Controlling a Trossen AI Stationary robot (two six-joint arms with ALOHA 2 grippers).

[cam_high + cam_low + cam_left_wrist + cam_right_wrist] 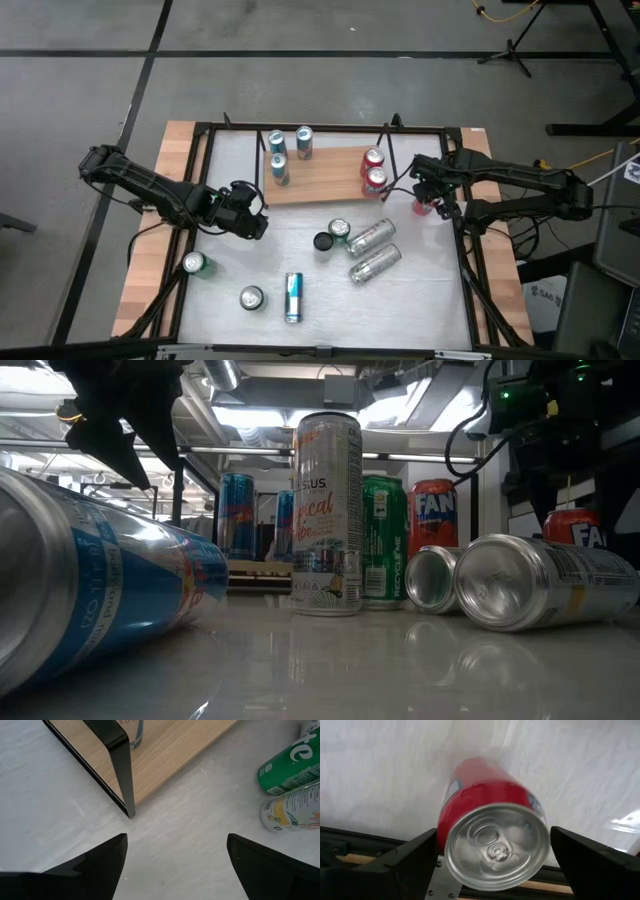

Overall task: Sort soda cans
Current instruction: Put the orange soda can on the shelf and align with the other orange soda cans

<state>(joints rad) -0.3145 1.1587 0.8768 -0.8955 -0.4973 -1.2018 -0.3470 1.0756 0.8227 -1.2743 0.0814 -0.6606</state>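
Note:
Soda cans are spread over the white table. Three blue ones and two red ones stand on a wooden board. Loose on the table are a green can, a pale can with a black top, two silver cans lying on their sides and a blue can lying down. My right gripper is open and points down over a red can by the right frame rail. My left gripper is open above bare table near the board's corner. My right gripper comes from above, pointing down, with one finger on either side of the red can's top rim. Whether the fingers touch the can, I cannot tell. The can stands upright with its silver top up.
A black metal frame runs round the table, and one of its legs stands at the board's corner. A green can and a pale can stand near the front left. Bare table lies at the front right.

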